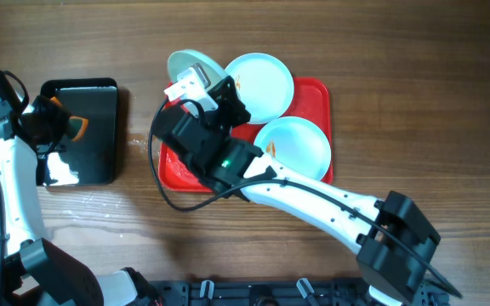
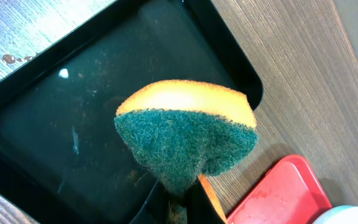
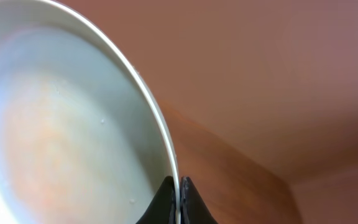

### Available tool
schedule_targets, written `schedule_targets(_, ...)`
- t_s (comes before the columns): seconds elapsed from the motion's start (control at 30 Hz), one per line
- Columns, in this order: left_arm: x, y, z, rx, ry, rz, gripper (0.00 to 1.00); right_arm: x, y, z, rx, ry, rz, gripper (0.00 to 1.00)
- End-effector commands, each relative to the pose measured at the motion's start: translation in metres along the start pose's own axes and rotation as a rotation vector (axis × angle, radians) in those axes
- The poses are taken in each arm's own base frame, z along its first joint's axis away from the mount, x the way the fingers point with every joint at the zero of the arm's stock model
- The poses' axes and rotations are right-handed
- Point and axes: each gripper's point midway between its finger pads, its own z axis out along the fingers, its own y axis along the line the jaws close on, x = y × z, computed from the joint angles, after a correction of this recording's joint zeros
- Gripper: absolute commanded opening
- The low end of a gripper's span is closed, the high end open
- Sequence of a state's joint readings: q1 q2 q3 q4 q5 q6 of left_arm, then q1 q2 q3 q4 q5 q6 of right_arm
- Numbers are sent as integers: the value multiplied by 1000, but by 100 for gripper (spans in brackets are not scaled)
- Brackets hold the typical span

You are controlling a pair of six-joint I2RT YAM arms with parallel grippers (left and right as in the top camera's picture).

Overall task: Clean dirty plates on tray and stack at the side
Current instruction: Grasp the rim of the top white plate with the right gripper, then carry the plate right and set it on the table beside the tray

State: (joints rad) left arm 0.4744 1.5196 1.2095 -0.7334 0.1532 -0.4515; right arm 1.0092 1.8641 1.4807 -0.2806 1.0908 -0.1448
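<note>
Two pale dirty plates lie on the red tray [image 1: 316,99], one at the back [image 1: 262,85] and one at the right [image 1: 294,146], each with a small orange smear by its left rim. The third plate [image 1: 187,66] is lifted and tilted over the tray's far-left corner. My right gripper [image 1: 204,85] is shut on its rim; the right wrist view shows that plate [image 3: 73,124] pinched between the fingertips of the right gripper [image 3: 179,196], with a faint orange tint on its face. My left gripper [image 2: 178,202] is shut on a green-and-yellow sponge [image 2: 185,134] above the black tray [image 2: 73,93].
The glossy black tray [image 1: 79,161] sits on the wooden table left of the red tray, wet inside. In the left wrist view a corner of the red tray [image 2: 284,193] shows at the lower right. The right arm stretches across the tray's front-left part.
</note>
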Motion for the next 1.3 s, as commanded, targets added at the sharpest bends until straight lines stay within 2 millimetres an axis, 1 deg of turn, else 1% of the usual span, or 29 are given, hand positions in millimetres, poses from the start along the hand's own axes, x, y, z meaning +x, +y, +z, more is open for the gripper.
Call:
schedule_targets(0.0, -3, 4, 1, -12, -6, -9, 4, 9, 72, -21, -482, -7, -88, 4)
schedule_targets(0.03, -3, 4, 1, -13, -5, -9, 4, 17, 77, -22, -522, 25, -87, 4)
schedule_targets(0.07, -2, 4, 1, -14, -3, -10, 4, 21, 72, -19, -492, 51, -46, 4)
schedule_targets(0.1, -2, 4, 1, -14, -3, -10, 4, 19, 59, -16, -427, 65, 20, 4)
schedule_targets(0.13, -2, 4, 1, -14, -3, -10, 4, 18, 51, -14, -382, 71, 71, 4)
schedule_targets(0.17, -2, 4, 1, -14, -3, -10, 4, 12, 38, -16, -345, 66, 141, 4)
schedule_targets(0.23, -2, 4, 1, -14, -3, -10, 4, 2, 31, -23, -379, 41, 172, 4)
schedule_targets(0.3, -2, 4, 1, -14, -3, -9, 4, -9, 30, -35, -487, 17, 201, 4)
schedule_targets(0.37, -2, 4, 1, -14, -3, -9, 4, -17, 34, -50, -705, 2, 217, 4)
schedule_targets(0.43, -2, 4, 1, -13, -4, -10, 4, -17, 31, -60, -897, 5, 236, 4)
schedule_targets(0.5, -2, 4, 1, -14, -3, -10, 4, -10, 21, -56, -999, 36, 274, 4)
schedule_targets(0.57, -2, 4, 1, -14, -3, -10, 4, 8, 5, -38, -1039, 107, 319, 4)
schedule_targets(0.67, -2, 4, 1, -13, -3, -10, 4, 43, -21, -3, -1023, 230, 393, 4)
schedule_targets(0.77, -2, 4, 1, -13, -3, -10, 4, 67, -47, 21, -995, 300, 464, 4)
schedule_targets(0.83, -2, 4, 1, -13, -3, -9, 4, 86, -72, 42, -934, 343, 516, 4)
schedule_targets(0.9, -2, 4, 1, -13, -2, -9, 4, 101, -91, 57, -889, 360, 539, 4)
schedule_targets(0.97, -2, 4, 1, -13, -2, -9, 4, 121, -117, 76, -825, 390, 591, 4)
schedule_targets(1.0, -2, 4, 1, -13, -2, -9, 4, 129, -125, 81, -804, 402, 610, 4)
schedule_targets(1.1, -1, 5, 1, -15, 1, -10, 4, 169, -152, 105, -721, 460, 686, 4)
schedule_targets(1.13, -1, 5, 1, -15, 1, -10, 4, 180, -156, 110, -702, 474, 703, 4)
schedule_targets(1.27, -1, 5, 1, -15, 1, -10, 4, 242, -178, 134, -590, 560, 819, 4)
